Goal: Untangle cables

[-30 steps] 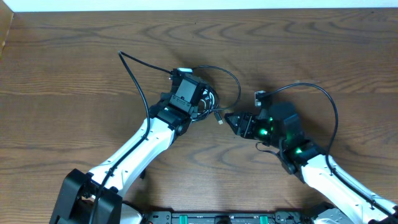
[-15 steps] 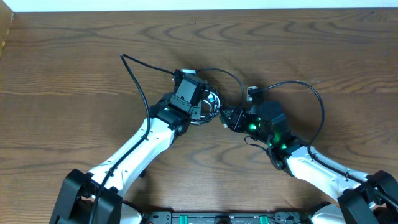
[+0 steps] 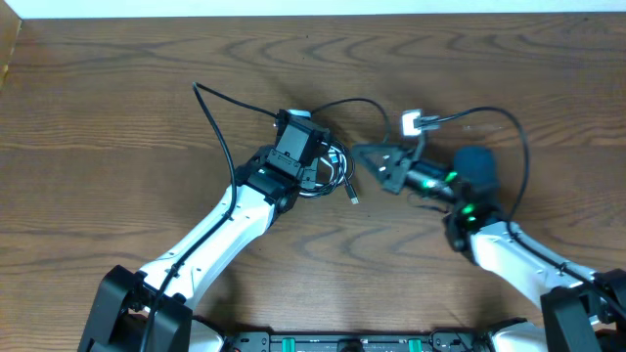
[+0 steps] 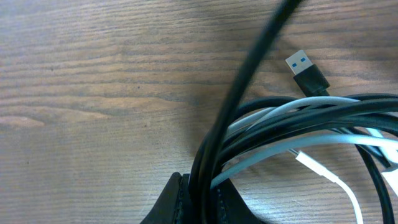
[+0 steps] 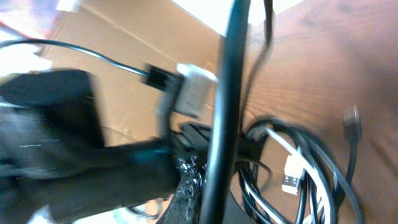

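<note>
The cables (image 3: 337, 168) lie in a tangled bundle mid-table: black loops and a white one. My left gripper (image 3: 325, 166) is shut on the bundle. In the left wrist view its fingertips (image 4: 186, 202) pinch several black strands and a pale one (image 4: 261, 165), and a blue-tongued USB plug (image 4: 306, 70) lies beyond. My right gripper (image 3: 367, 154) is just right of the bundle, tilted and shut on a black cable (image 5: 227, 106) that runs up between its jaws. A white plug (image 5: 291, 174) and a small black plug (image 3: 353, 198) lie loose.
A thicker black wire (image 3: 217, 127) loops out from the left wrist toward the far left. Another (image 3: 514, 137) arcs over the right arm from a white connector (image 3: 411, 124). The table's far edge (image 3: 313, 17) runs along the top.
My right gripper moved in to the bundle, shut on a black cable, then drew back right while tilting. The small black plug slid slightly toward the near edge. The left gripper held still.
</note>
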Controlling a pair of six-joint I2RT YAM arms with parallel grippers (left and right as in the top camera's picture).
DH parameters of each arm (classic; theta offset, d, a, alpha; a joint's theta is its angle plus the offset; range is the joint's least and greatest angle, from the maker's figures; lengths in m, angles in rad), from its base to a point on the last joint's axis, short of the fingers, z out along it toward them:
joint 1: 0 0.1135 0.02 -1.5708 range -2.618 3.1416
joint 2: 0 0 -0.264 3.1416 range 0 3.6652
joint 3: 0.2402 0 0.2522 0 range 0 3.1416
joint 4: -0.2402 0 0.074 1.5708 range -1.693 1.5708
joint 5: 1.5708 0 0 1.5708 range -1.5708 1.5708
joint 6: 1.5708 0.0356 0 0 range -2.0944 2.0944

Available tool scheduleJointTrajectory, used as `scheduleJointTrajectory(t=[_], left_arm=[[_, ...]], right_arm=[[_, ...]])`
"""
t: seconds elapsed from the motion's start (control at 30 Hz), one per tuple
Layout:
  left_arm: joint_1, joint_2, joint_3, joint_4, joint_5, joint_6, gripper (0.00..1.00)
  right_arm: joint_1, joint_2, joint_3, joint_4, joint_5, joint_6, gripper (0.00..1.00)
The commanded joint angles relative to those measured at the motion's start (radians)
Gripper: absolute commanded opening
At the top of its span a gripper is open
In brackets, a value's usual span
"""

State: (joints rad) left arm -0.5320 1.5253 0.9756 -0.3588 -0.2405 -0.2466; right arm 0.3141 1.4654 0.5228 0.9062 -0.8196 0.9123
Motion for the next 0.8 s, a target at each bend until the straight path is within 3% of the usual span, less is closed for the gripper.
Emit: scheduleJointTrajectory(t=[0.0,0.07,0.1,0.33,0.57,0.77], left_arm=[[0.003,-0.01,-0.005,0.001,-0.016,0.077,0.08],[0.003,-0.01,-0.005,0.0,-0.054,0.098,0.08],[0.003,-0.01,-0.005,0.001,-0.15,0.098,0.08],[0.003,-0.01,-0.005,0.006,-0.408,0.162,0.08],[0.003,-0.01,-0.005,0.101,-0.566,0.304,0.08],[0.003,-0.011,-0.005,0.241,-0.678,0.431,0.08]], right_arm=[[-0.123,-0.001,0.005,0.048,-0.24,0.011,0.01],[-0.196,-0.001,0.005,0.047,-0.286,0.004,0.01],[-0.312,-0.001,0.005,0.048,-0.34,-0.019,0.01],[-0.531,-0.001,0.005,0.022,-0.339,-0.057,0.02],[-0.591,-0.001,0.005,-0.074,-0.323,-0.13,0.01],[-0.588,-0.001,0.005,-0.338,-0.175,-0.294,0.01]])
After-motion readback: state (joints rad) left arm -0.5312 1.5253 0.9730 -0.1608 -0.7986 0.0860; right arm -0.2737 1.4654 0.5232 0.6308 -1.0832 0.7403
